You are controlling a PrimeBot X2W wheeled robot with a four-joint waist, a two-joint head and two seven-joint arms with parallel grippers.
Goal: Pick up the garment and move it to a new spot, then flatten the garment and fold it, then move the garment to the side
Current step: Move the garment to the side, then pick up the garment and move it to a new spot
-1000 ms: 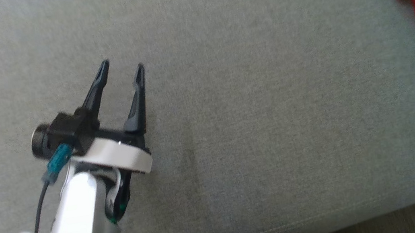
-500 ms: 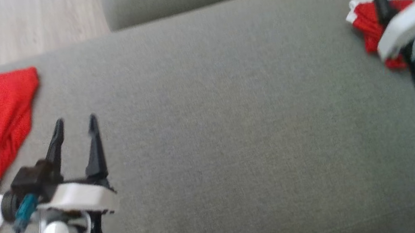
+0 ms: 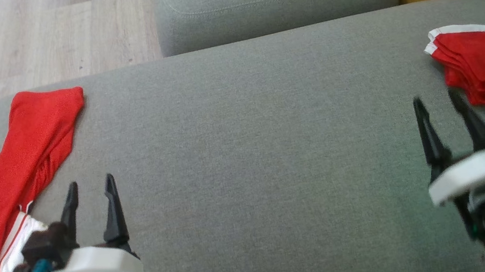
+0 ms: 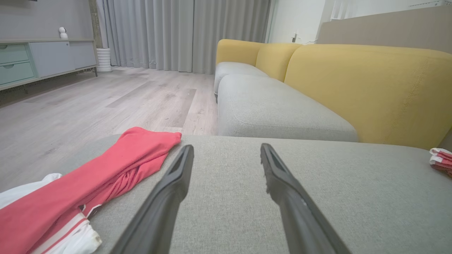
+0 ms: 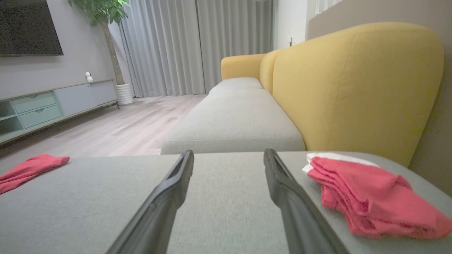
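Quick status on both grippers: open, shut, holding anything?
Left gripper: open, holding nothing.
Right gripper: open, holding nothing.

Red garment point(image 3: 22, 152), white stripes; grey sofa point(image 3: 246, 130)

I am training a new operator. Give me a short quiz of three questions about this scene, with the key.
1. True or false: the left hand holds the long garment.
2. Where on the cushion does the folded garment lie? A) robot's left B) robot's right C) middle
3. Fill in: the right hand is ___.
Key: 1 false, it is open and empty; 2 B; 3 open.
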